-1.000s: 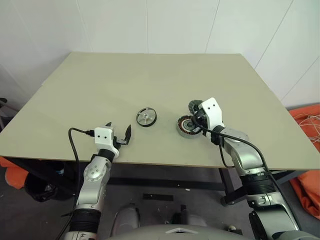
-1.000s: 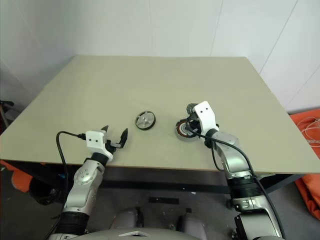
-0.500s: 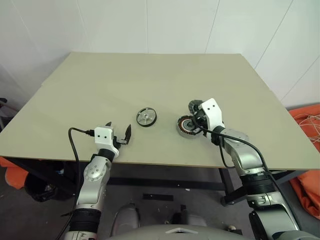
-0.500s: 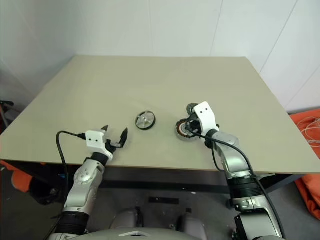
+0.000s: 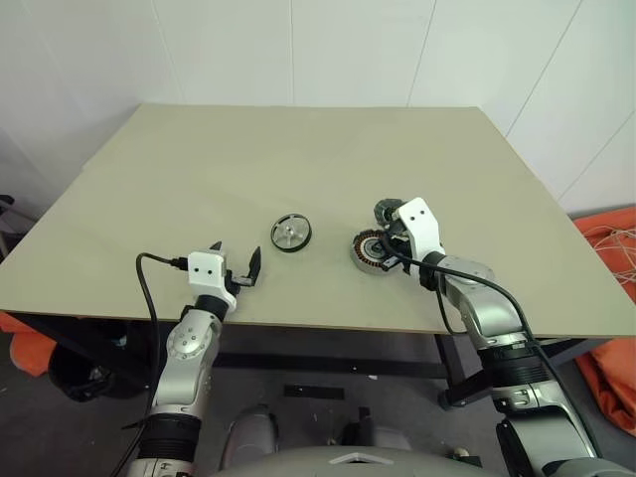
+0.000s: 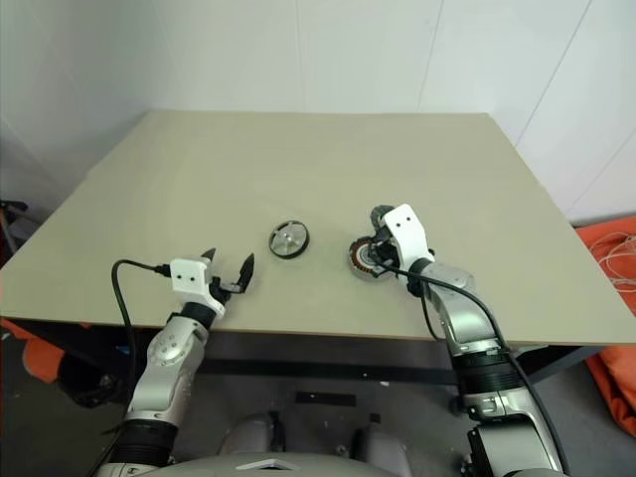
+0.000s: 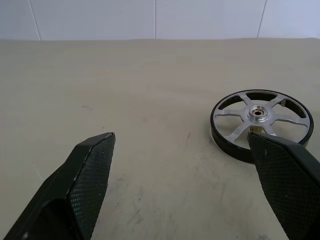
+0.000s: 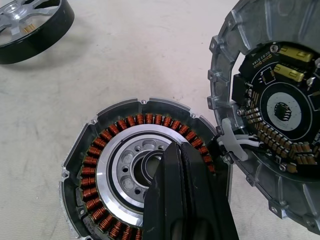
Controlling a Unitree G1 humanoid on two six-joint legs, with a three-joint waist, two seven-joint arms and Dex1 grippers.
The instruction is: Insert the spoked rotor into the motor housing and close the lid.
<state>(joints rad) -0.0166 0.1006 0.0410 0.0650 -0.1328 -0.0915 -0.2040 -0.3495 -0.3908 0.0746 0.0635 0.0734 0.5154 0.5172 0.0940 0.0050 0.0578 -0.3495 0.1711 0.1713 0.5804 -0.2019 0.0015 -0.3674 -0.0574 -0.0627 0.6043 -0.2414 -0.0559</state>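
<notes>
We see the spoked rotor [image 7: 260, 122], a flat wheel with a black rim and bright silver spokes, lying face up near the table's [image 5: 199, 179] middle, its axle pointing straight up and no long axis to speak of. We judge it rigid, fairly heavy and slick, best pinched across the rim. The left gripper [image 5: 238, 266] stands released short of it; the right gripper [image 8: 182, 200], clenched and empty, hovers over the copper-wound grey metal motor housing [image 8: 125, 165], beside its tilted-open lid [image 8: 280, 115].

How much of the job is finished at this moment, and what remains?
Nothing looks finished. The black-rimmed silver spoked rotor lies on the beige table, apart from the grey motor housing with copper windings, which is empty. The round grey lid with a circuit board stands open beside it. The shut right gripper hovers over the housing; the open left gripper holds nothing. Inserting and closing remain.
</notes>
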